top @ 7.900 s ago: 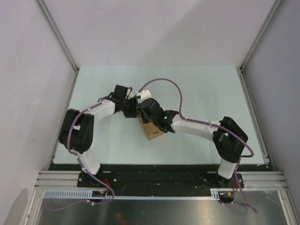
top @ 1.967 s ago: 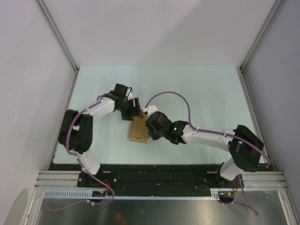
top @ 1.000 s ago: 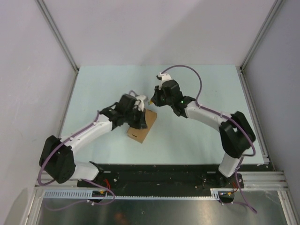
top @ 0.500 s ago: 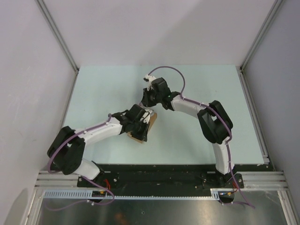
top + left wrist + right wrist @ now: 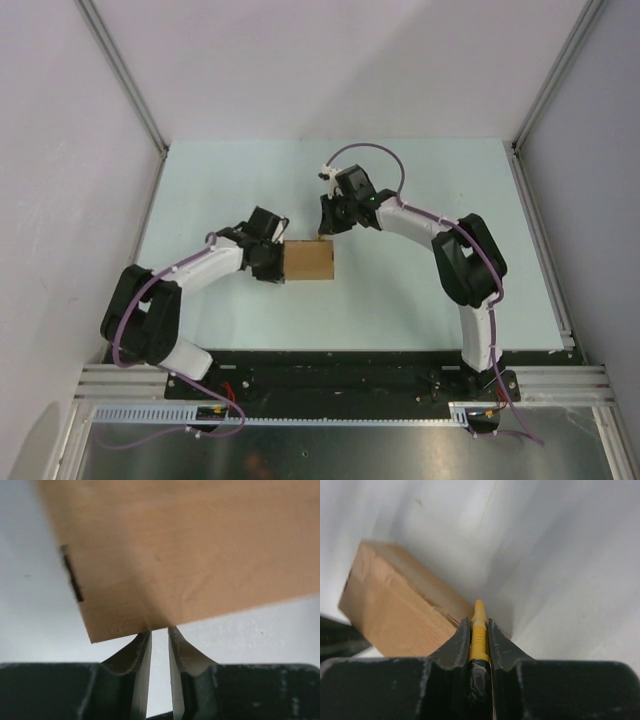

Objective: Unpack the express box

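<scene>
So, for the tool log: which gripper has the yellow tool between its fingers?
The right gripper, shut on the yellow utility knife; the left gripper shows a bare gap, tips at the express box.

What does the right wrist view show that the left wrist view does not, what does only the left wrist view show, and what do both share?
Only the right wrist view: the right end effector shut on a yellow tool, whose tip points at the box's far edge.
Only the left wrist view: the left end effector's jaws slightly apart with nothing between them, tips at the box's near edge; also a dark slot in the box's side.
Both: the left end effector, the brown express box and the pale table.
</scene>
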Robot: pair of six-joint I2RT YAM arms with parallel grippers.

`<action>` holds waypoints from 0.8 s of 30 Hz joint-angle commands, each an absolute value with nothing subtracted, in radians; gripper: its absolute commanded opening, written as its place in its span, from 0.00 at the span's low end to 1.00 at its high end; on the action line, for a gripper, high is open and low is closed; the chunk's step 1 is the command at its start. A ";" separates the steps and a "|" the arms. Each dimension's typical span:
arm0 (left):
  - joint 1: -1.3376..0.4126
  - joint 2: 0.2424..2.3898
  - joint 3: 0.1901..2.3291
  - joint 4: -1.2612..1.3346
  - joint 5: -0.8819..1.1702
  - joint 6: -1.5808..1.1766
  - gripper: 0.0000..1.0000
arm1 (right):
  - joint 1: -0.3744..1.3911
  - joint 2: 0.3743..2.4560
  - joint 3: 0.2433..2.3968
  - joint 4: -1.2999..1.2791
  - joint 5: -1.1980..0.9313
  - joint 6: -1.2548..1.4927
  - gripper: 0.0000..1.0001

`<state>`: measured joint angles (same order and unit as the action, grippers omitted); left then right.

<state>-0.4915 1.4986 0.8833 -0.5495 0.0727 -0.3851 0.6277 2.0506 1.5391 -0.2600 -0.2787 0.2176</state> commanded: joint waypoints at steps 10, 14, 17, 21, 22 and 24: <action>-0.402 1.675 1.126 -0.512 0.020 -0.505 0.21 | 0.788 1.796 1.417 -0.437 -0.088 0.250 0.00; -0.373 1.684 1.138 -0.512 0.023 -0.534 0.21 | 0.808 1.769 1.402 -0.446 -0.029 0.290 0.00; -0.345 1.646 1.102 -0.511 0.015 -0.552 0.23 | 0.811 1.749 1.401 -0.456 -0.002 0.307 0.00; -0.327 1.583 1.071 -0.497 0.051 -0.535 0.25 | 0.815 1.718 1.401 -0.459 0.063 0.324 0.00; -0.327 1.577 1.068 -0.491 0.070 -0.528 0.26 | 0.815 1.714 1.401 -0.460 0.070 0.327 0.00; -0.325 1.565 1.065 -0.470 0.129 -0.522 0.28 | 0.815 1.707 1.399 -0.463 0.083 0.336 0.00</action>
